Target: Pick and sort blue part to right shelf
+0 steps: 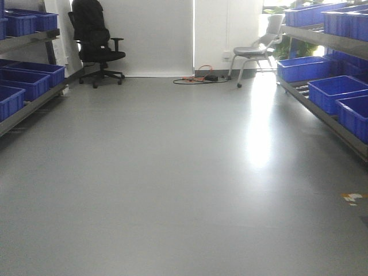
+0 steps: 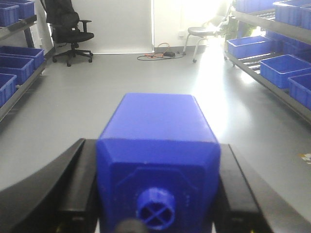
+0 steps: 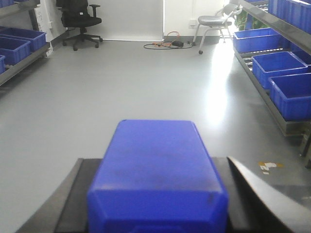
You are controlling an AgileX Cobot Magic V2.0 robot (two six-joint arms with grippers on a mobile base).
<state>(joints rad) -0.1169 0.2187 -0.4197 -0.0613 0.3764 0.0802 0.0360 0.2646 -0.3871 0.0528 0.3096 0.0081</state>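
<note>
In the right wrist view, the blue part (image 3: 156, 145) fills the space between the black fingers (image 3: 68, 204). My right gripper (image 3: 154, 160) is shut on its sides, and its near end with the bevelled edges runs out of the picture. In the left wrist view, my left gripper (image 2: 155, 145) is shut on a similar blue block (image 2: 158, 121) with a small round knob (image 2: 156, 208) facing the camera. The right shelf (image 1: 322, 118) runs along the right wall with large blue bins (image 1: 336, 92) on it. It also shows as the right shelf (image 3: 265, 94) and the right shelf (image 2: 257, 80) in the wrist views. Neither gripper shows in the front view.
A left shelf (image 1: 29, 106) with blue bins lines the left wall. At the back stand a black office chair (image 1: 95, 40) and a grey chair (image 1: 256, 52), with cables (image 1: 198, 79) on the floor between them. An orange-white mark (image 1: 353, 198) lies on the grey floor at right.
</note>
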